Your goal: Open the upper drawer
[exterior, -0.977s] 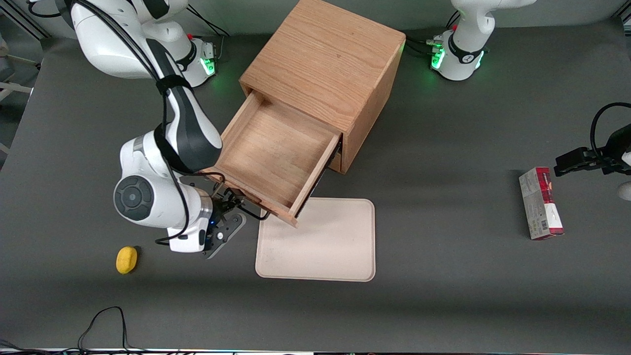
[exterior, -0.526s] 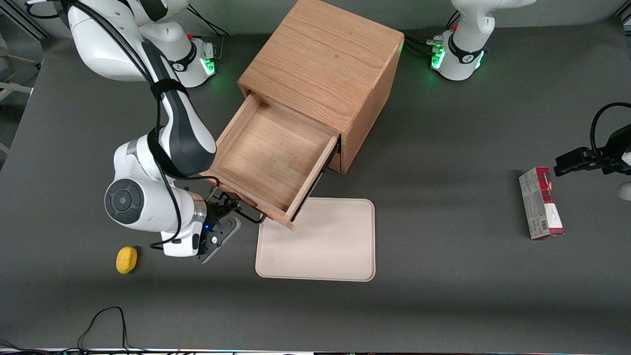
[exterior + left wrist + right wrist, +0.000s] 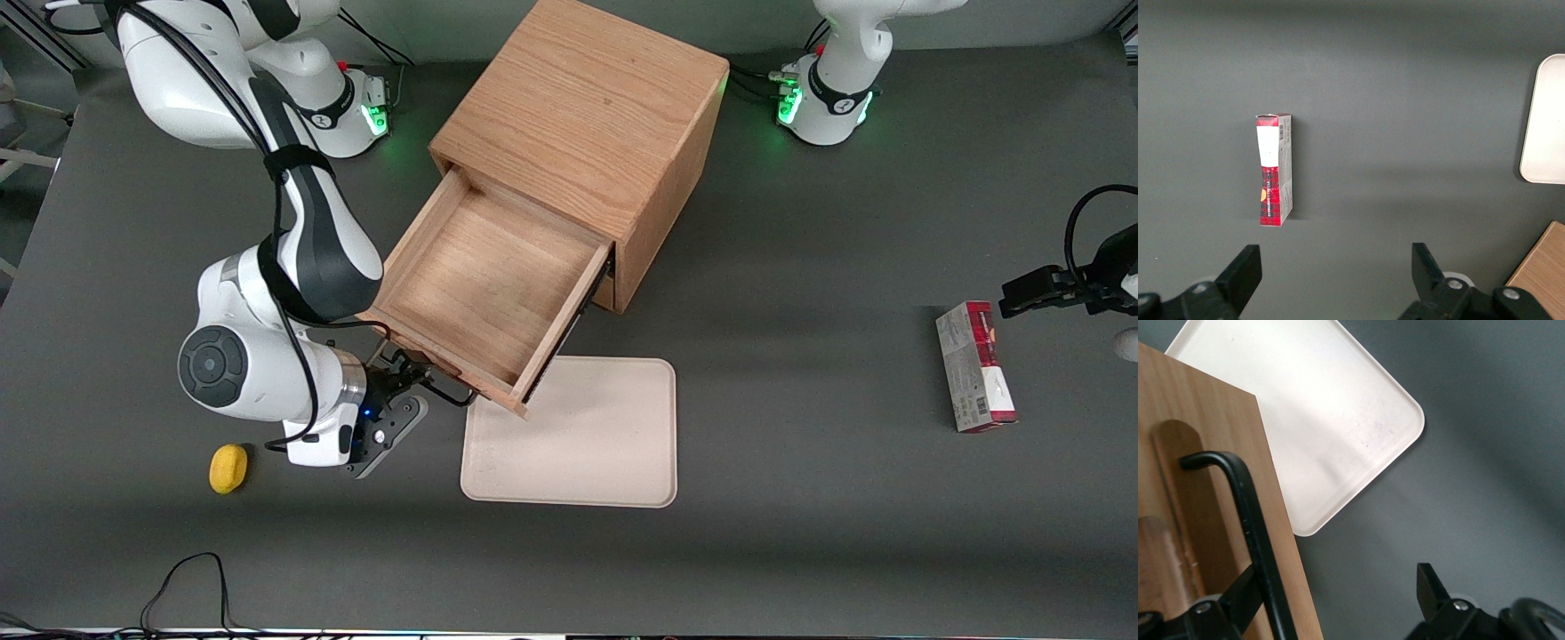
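The light oak cabinet stands at the table's middle. Its upper drawer is pulled far out, and its empty wooden box shows from above. My gripper is at the drawer's front, by the black bar handle. In the right wrist view the handle crosses the oak front and passes just beside one finger. The gripper is open, its fingers spread wide, with the other finger out over the grey table. The bottom drawer is hidden under the upper one.
A beige tray lies on the table just in front of the drawer's corner; it also shows in the right wrist view. A small yellow object lies near my wrist. A red and grey box lies toward the parked arm's end.
My gripper has moved a little away from the cabinet, and the upper drawer has slid slightly further out with it.
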